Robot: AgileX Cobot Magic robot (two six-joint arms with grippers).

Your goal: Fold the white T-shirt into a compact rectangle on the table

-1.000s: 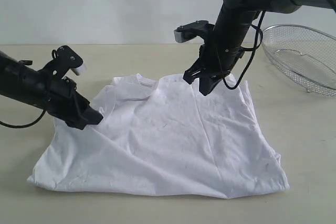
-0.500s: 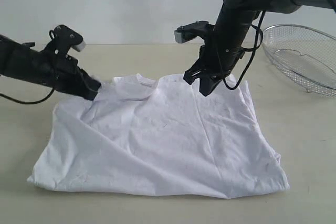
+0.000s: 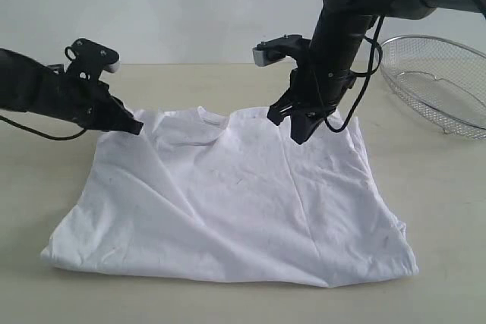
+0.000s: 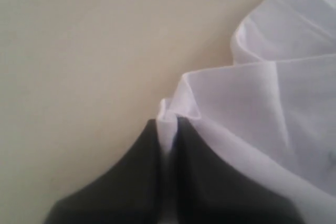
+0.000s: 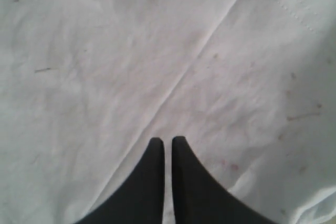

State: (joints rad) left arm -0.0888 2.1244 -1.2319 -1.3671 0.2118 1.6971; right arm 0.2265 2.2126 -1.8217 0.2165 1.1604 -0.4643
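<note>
The white T-shirt (image 3: pixel 243 202) lies spread on the table (image 3: pixel 440 187), plain side up, its collar toward the far edge. My left gripper (image 3: pixel 135 128) is low at the shirt's far left corner. In the left wrist view the left gripper (image 4: pixel 168 121) is shut on a pinched fold of the T-shirt's edge (image 4: pixel 262 108). My right gripper (image 3: pixel 298 138) points down at the cloth just right of the collar. In the right wrist view the right gripper (image 5: pixel 167 140) is shut, with the creased T-shirt (image 5: pixel 105 51) beneath it and nothing between its fingers.
A silver wire-mesh basket (image 3: pixel 437 81) sits at the far right of the table, behind the right arm. Bare tabletop surrounds the shirt on the left, in front and to the right.
My left gripper moved from the shirt's left side to its far left corner and shut on the cloth. The right arm hardly moved.
</note>
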